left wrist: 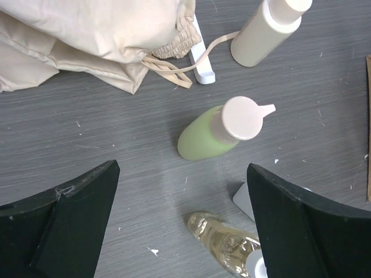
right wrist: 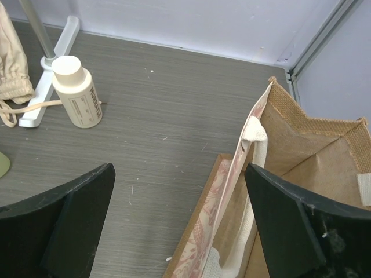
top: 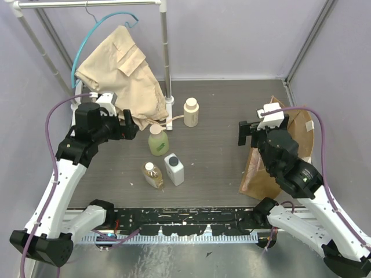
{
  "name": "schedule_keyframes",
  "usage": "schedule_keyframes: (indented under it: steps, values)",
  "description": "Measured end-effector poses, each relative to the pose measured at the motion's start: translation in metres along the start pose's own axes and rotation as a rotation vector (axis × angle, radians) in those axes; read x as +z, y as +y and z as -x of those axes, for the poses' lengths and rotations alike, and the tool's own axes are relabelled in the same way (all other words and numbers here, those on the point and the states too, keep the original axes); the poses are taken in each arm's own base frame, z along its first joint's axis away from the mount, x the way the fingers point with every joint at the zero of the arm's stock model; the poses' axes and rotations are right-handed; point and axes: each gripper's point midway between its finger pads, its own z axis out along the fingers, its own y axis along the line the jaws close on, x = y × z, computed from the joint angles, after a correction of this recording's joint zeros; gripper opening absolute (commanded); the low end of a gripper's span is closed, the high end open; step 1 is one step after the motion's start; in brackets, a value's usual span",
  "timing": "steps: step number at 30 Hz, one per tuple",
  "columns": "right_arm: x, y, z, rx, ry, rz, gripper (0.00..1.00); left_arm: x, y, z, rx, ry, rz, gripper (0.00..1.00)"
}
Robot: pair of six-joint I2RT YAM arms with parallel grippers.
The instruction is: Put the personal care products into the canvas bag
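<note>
Four bottles stand on the dark table: a cream round-capped bottle (top: 191,112), a green-yellow bottle (top: 157,141), an amber bottle with a white cap (top: 152,174) and a white rectangular bottle with a black cap (top: 173,168). The tan canvas bag (top: 301,124) stands at the right, partly behind my right arm. My left gripper (top: 130,125) is open and empty, above and left of the green bottle (left wrist: 203,136); the amber bottle (left wrist: 223,243) lies between its fingers in the left wrist view. My right gripper (top: 248,134) is open and empty above the bag's left wall (right wrist: 232,191), by its cream handle (right wrist: 253,139).
A beige garment (top: 124,69) hangs from a teal hanger on a white rack (top: 167,58) at the back left, its drawstring reaching the cream bottle (right wrist: 78,92). The rack's foot (left wrist: 200,63) lies on the table. Grey walls close in the back and sides.
</note>
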Motion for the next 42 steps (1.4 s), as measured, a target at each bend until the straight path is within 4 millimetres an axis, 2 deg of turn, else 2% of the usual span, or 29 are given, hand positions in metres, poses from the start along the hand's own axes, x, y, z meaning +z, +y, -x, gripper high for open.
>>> schedule_keyframes:
  steps: [8,11,14,19,22,27,29,32,34,36,38,42]
  values:
    - [0.02,-0.001,0.015,-0.043,0.066,-0.088,1.0,0.004,0.003,0.029,0.014,-0.025,0.041,0.98]
    - [0.026,-0.003,0.013,-0.062,0.095,-0.128,1.0,0.004,0.003,0.031,0.02,-0.026,0.04,0.98]
    - [0.024,-0.013,0.01,-0.073,0.11,-0.177,1.0,0.005,0.002,0.03,0.035,-0.022,0.031,0.98]
    - [0.027,-0.042,0.016,-0.041,0.116,-0.263,1.0,0.005,0.001,0.029,0.049,-0.018,0.019,0.98]
    - [0.041,-0.049,0.009,-0.028,0.159,-0.27,1.0,0.005,0.0,0.029,0.054,-0.018,0.016,0.98]
    - [0.08,-0.039,-0.018,0.021,0.262,-0.185,1.0,0.005,-0.002,0.029,0.055,-0.016,0.003,0.98]
    - [0.094,-0.056,-0.034,0.069,0.312,-0.215,1.0,0.004,-0.003,0.029,0.056,-0.016,-0.006,0.98]
    - [0.102,-0.1,-0.052,0.158,0.363,-0.315,1.0,0.003,-0.005,0.029,0.056,-0.02,-0.014,0.98]
    - [0.099,-0.125,-0.054,0.198,0.373,-0.382,1.0,0.003,-0.006,0.028,0.057,-0.017,-0.02,0.98]
    - [0.093,-0.143,-0.048,0.226,0.354,-0.435,1.0,0.003,-0.006,0.027,0.059,-0.014,-0.021,0.98]
    - [0.086,-0.152,-0.039,0.242,0.324,-0.461,1.0,0.005,-0.006,0.025,0.059,-0.007,-0.023,0.98]
    - [0.077,-0.153,-0.035,0.25,0.3,-0.467,1.0,0.009,-0.006,0.022,0.06,0.008,-0.026,0.98]
